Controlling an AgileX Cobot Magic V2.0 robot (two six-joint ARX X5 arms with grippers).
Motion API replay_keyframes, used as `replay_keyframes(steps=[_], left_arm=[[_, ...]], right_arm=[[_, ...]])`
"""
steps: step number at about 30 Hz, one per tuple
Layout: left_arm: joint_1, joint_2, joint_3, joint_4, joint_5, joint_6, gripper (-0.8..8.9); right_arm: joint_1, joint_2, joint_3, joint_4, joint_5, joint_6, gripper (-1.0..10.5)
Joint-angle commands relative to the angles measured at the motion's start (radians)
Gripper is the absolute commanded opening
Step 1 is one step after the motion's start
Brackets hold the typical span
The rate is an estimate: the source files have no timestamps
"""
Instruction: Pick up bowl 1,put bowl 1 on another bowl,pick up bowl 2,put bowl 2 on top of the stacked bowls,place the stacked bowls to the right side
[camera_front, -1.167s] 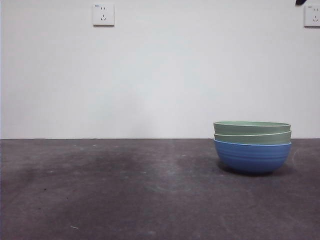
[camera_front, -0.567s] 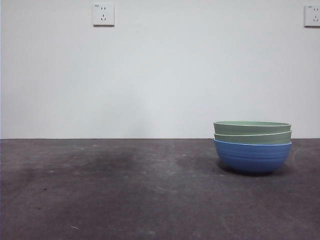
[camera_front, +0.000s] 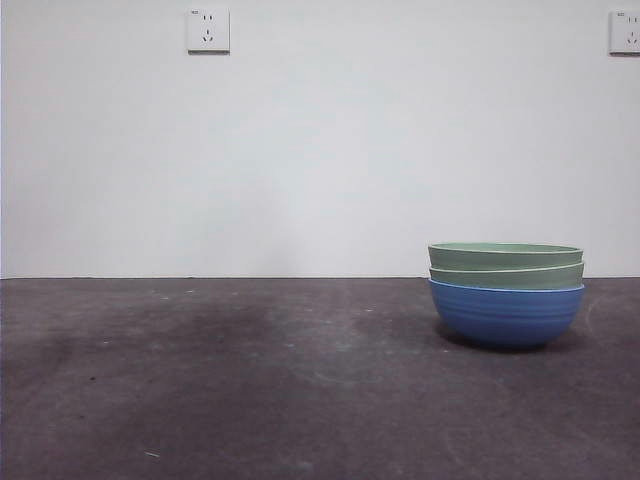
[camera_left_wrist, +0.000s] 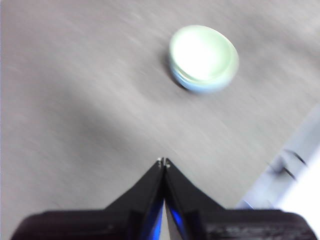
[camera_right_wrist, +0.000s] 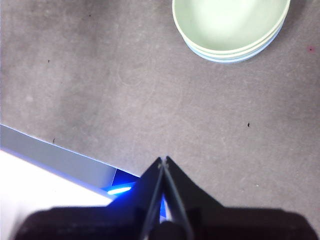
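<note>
Now I see the stack (camera_front: 506, 295) resting at the table's (camera_front: 250, 400) right, both my left gripper (camera_left_wrist: 163, 161) and right gripper (camera_right_wrist: 163, 159) clenched empty, well clear.

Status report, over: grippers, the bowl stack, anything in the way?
Left gripper shut, empty, clear of bowls. Right gripper same. The stacked bowls resting on table's right side. Nothing in the way.

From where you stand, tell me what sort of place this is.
Probably an indoor robot test bench, not a home kitchen. A bare dark grey table runs up to a plain white wall with two wall sockets. The only props are the stacked bowls, with both grippers drawn back and shut.
</note>
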Motion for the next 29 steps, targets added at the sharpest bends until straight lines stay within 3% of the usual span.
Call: replay_keyframes(steps=[1,4,6,8,13,20,29], left_arm=[[0.076,-0.063,-0.004,0.143,0.015,0.053,-0.03],[0.201,-0.183,-0.058,0.344,0.082,0.075,-0.03],[0.299,-0.303,-0.190,0.515,0.109,0.075,-0.03],[0.378,-0.440,-0.377,0.683,0.106,0.075,-0.03],[0.472,-0.668,-0.721,0.900,0.022,0.074,-0.03],[0.514,-0.929,-1.143,1.061,-0.008,0.067,-0.03],[0.522,-1.122,-1.492,1.116,-0.026,0.040,-0.03]], right_arm=[[0.000,0.001,-0.008,0.003,0.003,-0.008,0.0],[0.000,0.001,-0.008,0.003,0.003,-0.008,0.0],[0.000,0.001,-0.008,0.003,0.003,-0.008,0.0],[0.000,0.001,-0.008,0.003,0.003,-0.008,0.0],[0.000,0.001,-0.008,0.003,0.003,-0.008,0.0],[0.000,0.001,-0.008,0.003,0.003,-0.008,0.0],[0.000,0.001,-0.008,0.003,0.003,-0.008,0.0]])
